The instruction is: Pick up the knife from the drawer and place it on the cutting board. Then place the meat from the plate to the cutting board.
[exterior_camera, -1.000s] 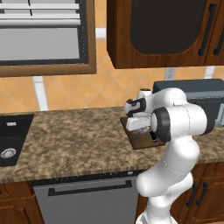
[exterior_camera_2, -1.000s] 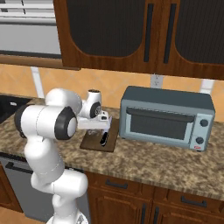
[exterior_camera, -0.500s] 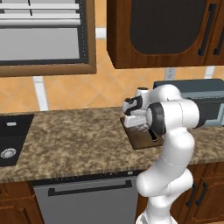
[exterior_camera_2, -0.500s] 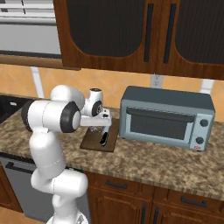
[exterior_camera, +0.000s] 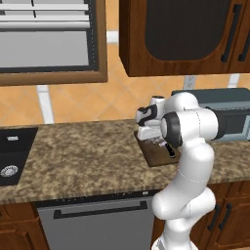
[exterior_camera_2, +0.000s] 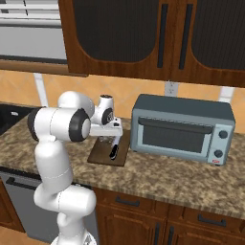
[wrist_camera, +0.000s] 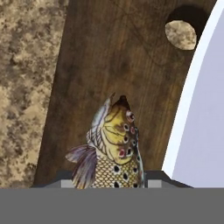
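The meat (wrist_camera: 114, 148) is a small spotted yellow-brown fish, and my gripper (wrist_camera: 109, 181) is shut on it. It hangs just above the dark brown cutting board (wrist_camera: 109, 65). The knife lies on the board beside it, its white blade (wrist_camera: 201, 122) filling the right of the hand view. From the base views, my gripper (exterior_camera: 154, 140) (exterior_camera_2: 115, 139) points down over the cutting board (exterior_camera: 155, 155) (exterior_camera_2: 103, 154), with the knife's black handle (exterior_camera: 170, 150) (exterior_camera_2: 113, 152) lying on the board. Closed drawers show below the counter, and the plate is out of view.
A grey toaster oven (exterior_camera_2: 182, 129) stands right of the board on the speckled granite counter (exterior_camera: 83, 156). A dark sink (exterior_camera: 12, 156) is at the far left. Wooden wall cabinets hang above, and a dishwasher front (exterior_camera: 97, 222) sits below the counter.
The arm's elbow has swung to a new stance while the hand stays over the board. The grip on the meat is unchanged.
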Available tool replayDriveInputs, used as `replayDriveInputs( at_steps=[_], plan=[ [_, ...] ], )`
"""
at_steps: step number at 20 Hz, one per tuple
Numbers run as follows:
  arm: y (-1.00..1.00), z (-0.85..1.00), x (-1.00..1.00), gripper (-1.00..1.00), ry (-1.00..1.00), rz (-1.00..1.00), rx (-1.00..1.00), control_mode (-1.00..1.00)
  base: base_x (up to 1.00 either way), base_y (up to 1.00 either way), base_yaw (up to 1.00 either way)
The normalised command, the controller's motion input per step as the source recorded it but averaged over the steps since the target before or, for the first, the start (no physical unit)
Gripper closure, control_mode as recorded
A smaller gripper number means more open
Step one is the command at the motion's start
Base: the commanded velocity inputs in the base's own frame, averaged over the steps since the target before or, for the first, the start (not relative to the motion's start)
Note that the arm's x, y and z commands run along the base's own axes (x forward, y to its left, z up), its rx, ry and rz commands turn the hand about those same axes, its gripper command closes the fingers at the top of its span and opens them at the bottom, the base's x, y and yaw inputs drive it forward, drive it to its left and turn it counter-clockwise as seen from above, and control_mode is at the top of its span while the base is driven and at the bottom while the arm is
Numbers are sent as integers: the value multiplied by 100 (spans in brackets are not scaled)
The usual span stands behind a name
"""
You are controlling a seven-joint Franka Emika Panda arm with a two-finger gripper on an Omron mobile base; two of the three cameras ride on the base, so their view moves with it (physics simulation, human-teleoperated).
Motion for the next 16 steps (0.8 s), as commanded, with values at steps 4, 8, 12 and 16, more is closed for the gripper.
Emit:
replayDriveInputs(
  at_steps=[4, 8, 12, 16],
  plan=[
    [0, 0, 0, -100, 0, 0, 0, -100, 0, 0, 0],
    [0, 0, 0, -100, 0, -1, 0, -100, 0, 0, 0],
    [0, 22, -24, -100, -6, -3, 0, -100, 0, 0, 0],
    [-14, 31, -98, -100, -14, -5, 5, -100, 0, 0, 0]
  ],
)
